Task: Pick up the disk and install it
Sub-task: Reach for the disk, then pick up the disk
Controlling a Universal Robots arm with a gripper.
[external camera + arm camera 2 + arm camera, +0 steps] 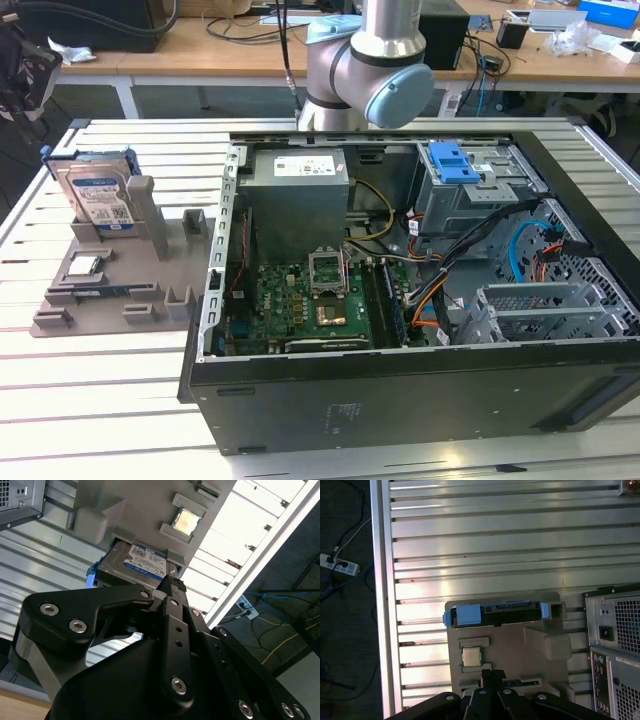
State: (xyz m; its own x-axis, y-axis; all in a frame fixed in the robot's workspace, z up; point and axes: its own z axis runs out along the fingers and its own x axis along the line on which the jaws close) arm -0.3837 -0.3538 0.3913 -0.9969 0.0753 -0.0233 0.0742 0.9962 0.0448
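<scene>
Hovering above the grey holder (520,650), the pincer (492,676) reads as clenched on nothing, its fingertips pressed together in both wrist views. Item, the disk (97,195): standing on edge in the holder's slot, label face showing, blue rails along its sides, below the pincer and apart from it, untouched. Step in hand, by my judgement: the approach for the pick. To do it well, the jaws should open wide before any descent, line up across the disk's two flat faces and come straight down on its upper edge. The lift should run in line with the slot so the rails do not bind. Item, holder: beneath the pincer on the slatted worktop (100,400), carrying the disk upright and a small square chip (471,656) flat in its own recess beside that slot. Item, open computer case (400,385): off to one side of the pincer, containing a green motherboard (310,300), a grey power supply (300,195), bundled cables (450,290) and a silver drive cage (470,200) topped by a blue latch (452,162).
</scene>
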